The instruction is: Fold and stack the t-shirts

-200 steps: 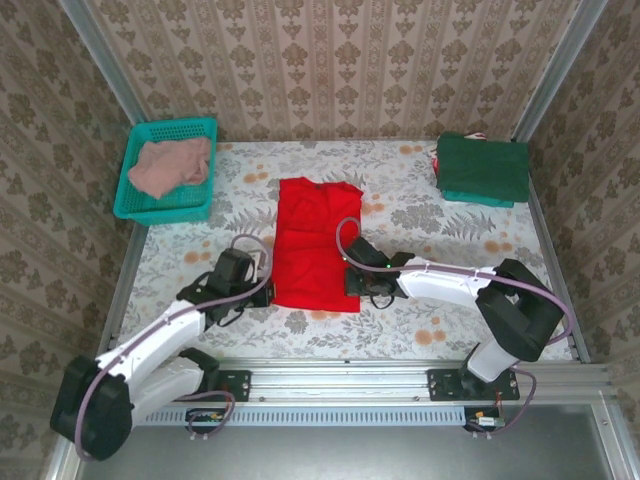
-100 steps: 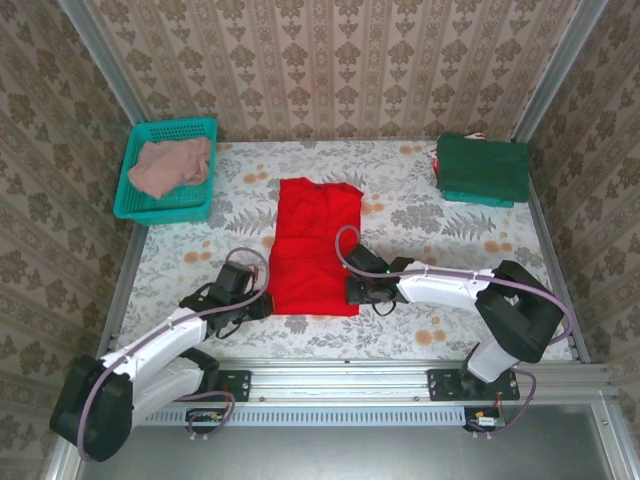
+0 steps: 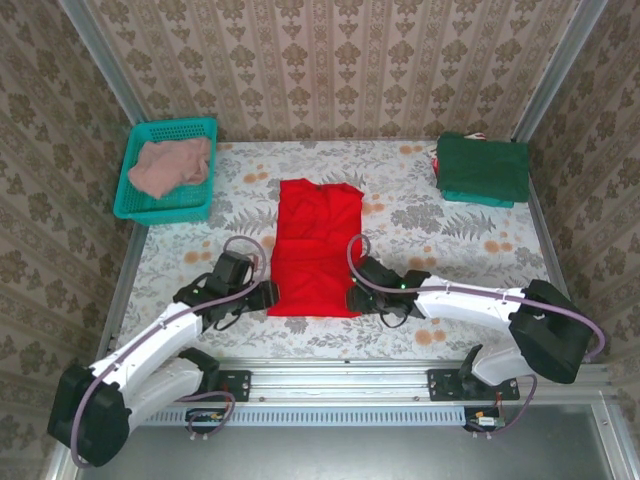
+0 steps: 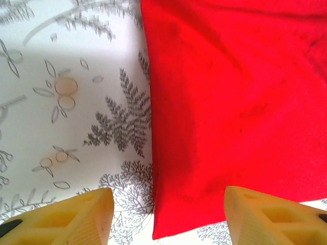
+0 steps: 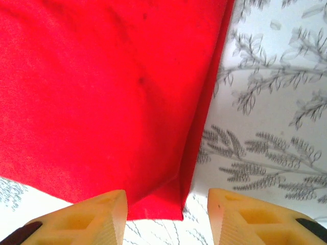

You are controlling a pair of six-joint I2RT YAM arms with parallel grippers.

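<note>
the bright red cotton t-shirt [image 3: 315, 245] lies in the middle of the floral-printed surface [image 3: 440, 225] as a long narrow strip, collar end at 12 o'clock and hem at 6 o'clock. the left gripper [image 4: 166, 201] sits at the hem's 7 o'clock corner and the right gripper [image 5: 166, 196] at its 5 o'clock corner. both have their jaws spread and hold nothing; the cloth lies flat between the fingers.

the likely next step is pinching the hem and carrying it toward 12 o'clock, and the trouble starts at the pinch. in the right wrist view the shirt's outer edge is doubled, with an under-layer peeking out. a shallow bite there could take only the top layer, and the tucked side would spill open on the lift. a bite that goes too deep could catch the surface cover along with the cloth. the left corner sits off-centre between its fingers, so that grip may slip. if the two arms rise unevenly, the fold lands skewed.

the dusty pink crumpled t-shirt [image 3: 172, 165] waits in the teal plastic mesh basket [image 3: 165, 128] at 10 o'clock. the stack of dark green folded t-shirts [image 3: 483, 168] at 2 o'clock needs a neat packet.
</note>
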